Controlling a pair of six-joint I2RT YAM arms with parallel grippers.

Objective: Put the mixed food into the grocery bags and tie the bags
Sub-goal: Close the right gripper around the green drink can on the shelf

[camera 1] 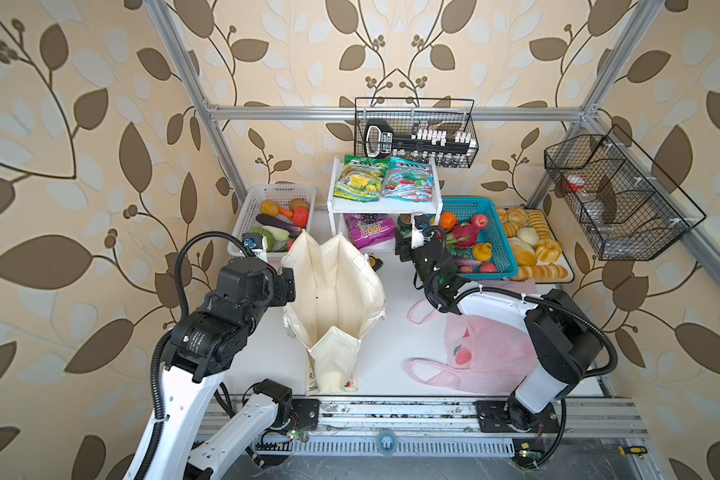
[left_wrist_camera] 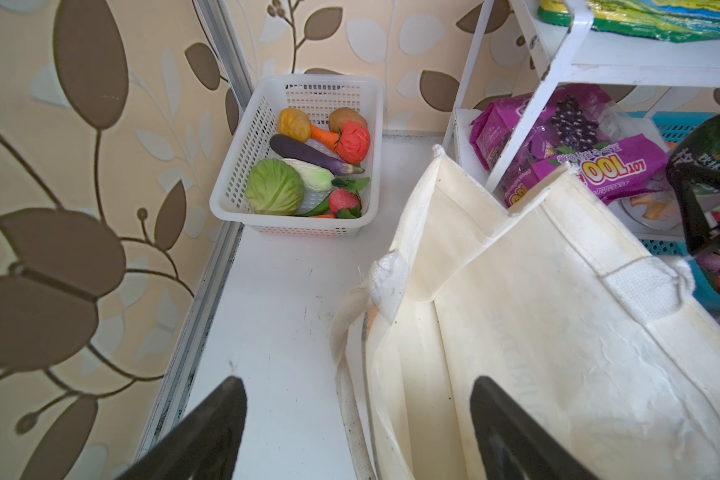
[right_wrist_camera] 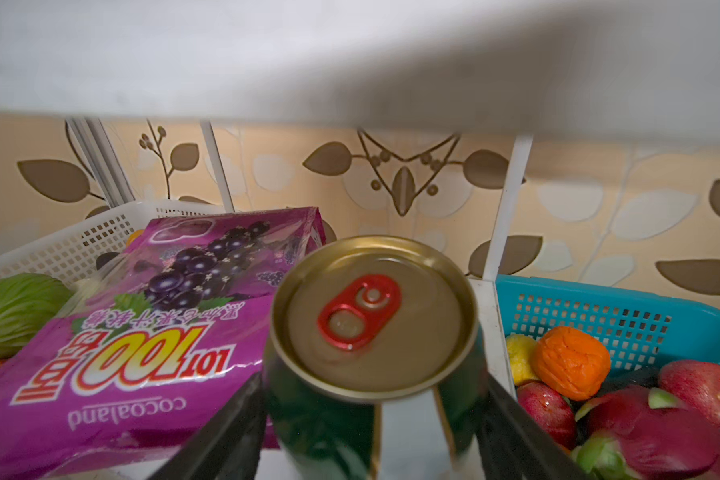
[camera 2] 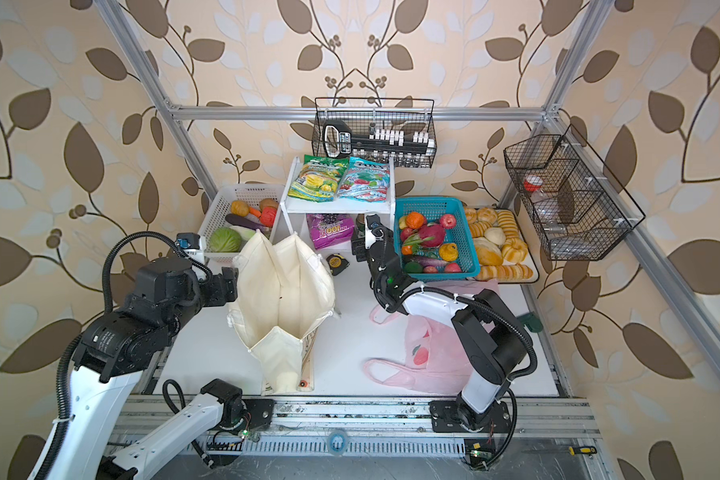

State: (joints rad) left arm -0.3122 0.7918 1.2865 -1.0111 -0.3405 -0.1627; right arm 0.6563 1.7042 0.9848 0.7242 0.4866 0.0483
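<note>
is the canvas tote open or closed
Open. The canvas tote stands upright with its mouth spread, and both top views look down onto its bare inner walls.

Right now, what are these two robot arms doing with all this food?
The right claw reaches under the white shelf, fingers either side of a green drink can; whether it grips is unclear. The left claw sits open at the rim of the upright cream tote. The pink plastic bag lies flat on the table; the toy fruit is in the blue basket.
</note>
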